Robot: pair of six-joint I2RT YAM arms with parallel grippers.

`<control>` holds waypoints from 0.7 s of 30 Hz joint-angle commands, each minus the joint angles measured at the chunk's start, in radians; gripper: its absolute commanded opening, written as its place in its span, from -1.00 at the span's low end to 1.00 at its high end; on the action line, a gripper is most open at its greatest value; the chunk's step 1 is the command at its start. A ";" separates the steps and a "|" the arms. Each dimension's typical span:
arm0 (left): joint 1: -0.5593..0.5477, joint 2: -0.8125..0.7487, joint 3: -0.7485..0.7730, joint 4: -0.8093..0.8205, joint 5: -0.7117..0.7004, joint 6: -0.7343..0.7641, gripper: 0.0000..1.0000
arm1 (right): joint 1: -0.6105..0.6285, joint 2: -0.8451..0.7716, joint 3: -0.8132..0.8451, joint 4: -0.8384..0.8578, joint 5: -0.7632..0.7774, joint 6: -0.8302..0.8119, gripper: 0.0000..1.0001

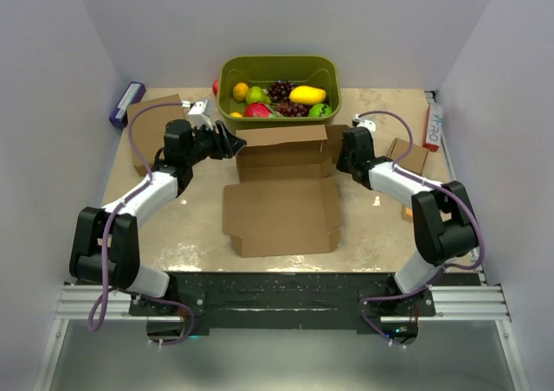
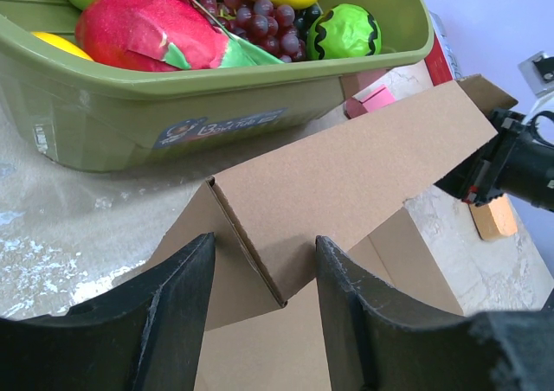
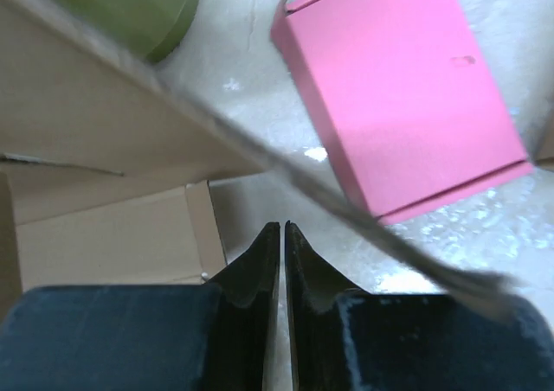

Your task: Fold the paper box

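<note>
A sticker [image 2: 221,127] with a logo and a line of print is carried on the front wall of the green fruit bin [image 1: 279,60], but the lettering is too blurred to be read. On a white and red carton [image 1: 431,123], off to the right of the bin, letters that look like "PRO" can be made out.

The paper box [image 1: 281,214] is plain brown corrugated cardboard, unprinted and die-cut with flaps and tabs. It is laid just in front of the bin: the large panel lies flat on the table and the rear wall is raised upright, close to the bin's front.

The left gripper [image 2: 264,253] is held spread, with the folded left corner of the raised wall between its fingers. The right gripper [image 3: 283,231] is pressed together at the wall's right end, with the cardboard edge crossing above its tips. A pink box [image 3: 407,97] lies beyond that edge.
</note>
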 commanded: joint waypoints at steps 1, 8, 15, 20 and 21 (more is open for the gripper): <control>0.002 0.005 0.009 -0.010 -0.001 0.018 0.08 | 0.004 0.039 0.000 0.102 -0.072 -0.010 -0.81; 0.002 0.005 0.012 -0.010 0.002 0.018 0.08 | 0.004 0.047 -0.047 0.214 -0.230 0.036 -0.83; 0.002 0.005 0.012 -0.008 0.003 0.018 0.07 | 0.004 0.091 -0.064 0.288 -0.342 0.082 -0.83; 0.002 0.004 0.014 -0.008 0.005 0.016 0.07 | 0.009 0.120 -0.087 0.329 -0.374 0.113 -0.83; 0.002 0.004 0.012 -0.007 0.005 0.015 0.08 | 0.012 0.131 -0.089 0.329 -0.378 0.114 -0.84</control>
